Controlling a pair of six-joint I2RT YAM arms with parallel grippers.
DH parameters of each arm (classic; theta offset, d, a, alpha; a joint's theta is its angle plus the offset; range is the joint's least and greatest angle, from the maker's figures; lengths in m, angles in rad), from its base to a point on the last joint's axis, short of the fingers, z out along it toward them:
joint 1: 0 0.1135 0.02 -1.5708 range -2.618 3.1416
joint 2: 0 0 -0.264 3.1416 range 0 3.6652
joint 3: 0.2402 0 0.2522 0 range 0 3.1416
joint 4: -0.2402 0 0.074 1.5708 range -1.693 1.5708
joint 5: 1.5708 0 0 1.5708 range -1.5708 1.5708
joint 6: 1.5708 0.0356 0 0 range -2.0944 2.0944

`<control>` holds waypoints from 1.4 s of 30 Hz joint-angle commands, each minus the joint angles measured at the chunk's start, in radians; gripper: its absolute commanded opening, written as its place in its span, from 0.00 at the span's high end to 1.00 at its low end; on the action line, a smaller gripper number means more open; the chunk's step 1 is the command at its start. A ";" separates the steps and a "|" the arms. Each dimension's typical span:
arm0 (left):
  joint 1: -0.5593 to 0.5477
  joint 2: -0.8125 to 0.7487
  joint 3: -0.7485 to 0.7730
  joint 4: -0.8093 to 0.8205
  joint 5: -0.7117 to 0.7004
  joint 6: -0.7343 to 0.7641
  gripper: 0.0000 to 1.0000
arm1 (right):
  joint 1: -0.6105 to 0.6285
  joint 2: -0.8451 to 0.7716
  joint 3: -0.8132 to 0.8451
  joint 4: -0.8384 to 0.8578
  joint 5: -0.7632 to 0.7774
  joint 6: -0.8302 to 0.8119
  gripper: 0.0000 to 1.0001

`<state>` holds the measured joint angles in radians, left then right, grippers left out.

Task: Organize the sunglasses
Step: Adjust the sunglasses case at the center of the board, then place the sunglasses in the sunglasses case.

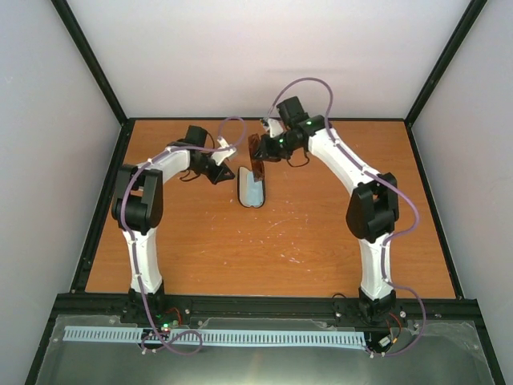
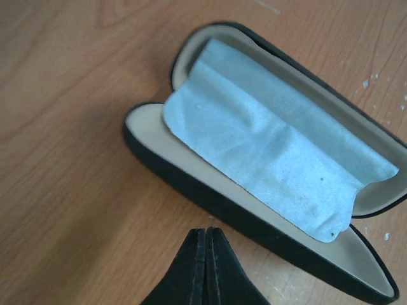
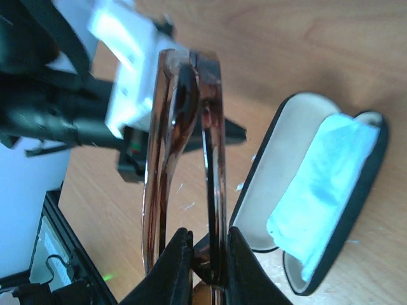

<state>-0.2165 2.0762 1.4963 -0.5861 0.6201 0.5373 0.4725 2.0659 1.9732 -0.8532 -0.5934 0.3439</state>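
The sunglasses (image 3: 213, 159), folded, with brown lenses and thin dark frame, hang in the air, and my right gripper (image 3: 210, 248) is shut on their frame. From above, the sunglasses (image 1: 258, 159) are held partly over the far end of the open black case (image 1: 252, 192). The case (image 2: 210, 197) lies open on the table with a pale blue cloth (image 2: 273, 149) spread inside it. My left gripper (image 2: 205, 232) is shut and empty, its tip close to the case's near wall, not visibly touching it. In the top view the left gripper (image 1: 227, 175) sits just left of the case.
The wooden table (image 1: 321, 233) is boxed in by a black frame and white walls. My left arm (image 3: 63, 117) shows behind the sunglasses in the right wrist view. Both arms meet near the table's far middle.
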 commanded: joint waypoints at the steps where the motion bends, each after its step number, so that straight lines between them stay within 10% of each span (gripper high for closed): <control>1: 0.050 -0.073 -0.013 0.072 0.068 -0.091 0.99 | 0.045 0.067 -0.011 -0.041 -0.010 0.040 0.97; 42: 0.074 -0.110 -0.093 0.153 0.078 -0.132 0.99 | 0.095 0.352 0.167 -0.161 0.223 0.156 0.97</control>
<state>-0.1501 2.0071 1.4086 -0.4534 0.6781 0.4183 0.5579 2.3959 2.1044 -0.9871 -0.3973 0.4862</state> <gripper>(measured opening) 0.009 0.105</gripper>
